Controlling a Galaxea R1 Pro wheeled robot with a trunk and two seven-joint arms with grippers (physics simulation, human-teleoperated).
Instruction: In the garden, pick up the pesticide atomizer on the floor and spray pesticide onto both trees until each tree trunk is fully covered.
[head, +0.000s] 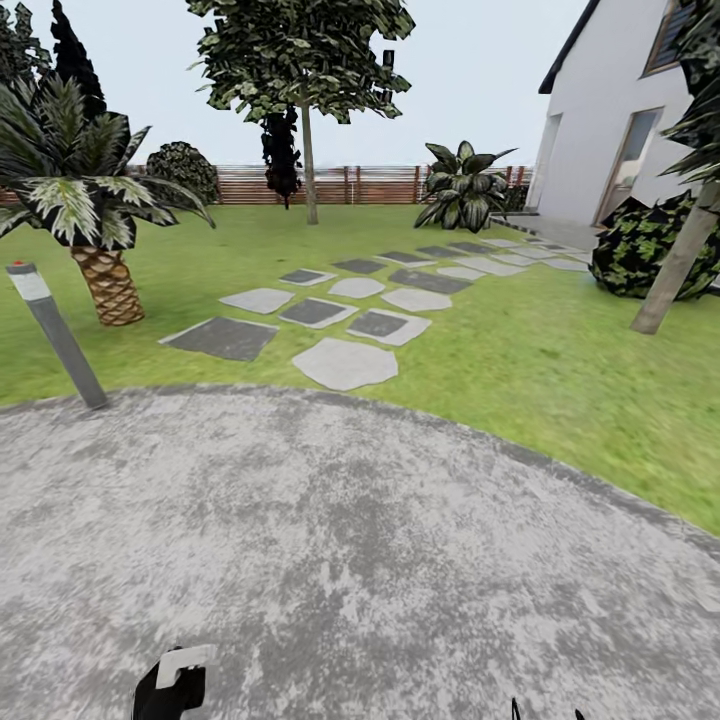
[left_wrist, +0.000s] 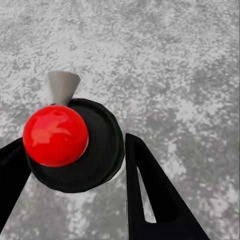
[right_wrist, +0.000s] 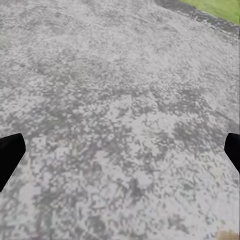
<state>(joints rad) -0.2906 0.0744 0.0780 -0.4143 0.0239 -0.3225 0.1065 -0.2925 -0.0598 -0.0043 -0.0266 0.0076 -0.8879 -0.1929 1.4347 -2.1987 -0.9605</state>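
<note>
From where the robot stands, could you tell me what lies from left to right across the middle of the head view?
Grey lamp post → short palm → stepping stones → thin tree by the fence → broad-leaved plant → dark shrub → leaning trunk.

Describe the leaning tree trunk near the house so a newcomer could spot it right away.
Start at the white house on the right. In front of it, beside a dark leafy shrub, a thick pale trunk slants up out of the lawn. Unlike the short scaly-trunked palm opposite, its bark is smooth.

Mottled grey gravel pad (head: 380, 540) borders lawn (head: 560, 370); stepping stones (head: 345, 362) cross grass.
</note>
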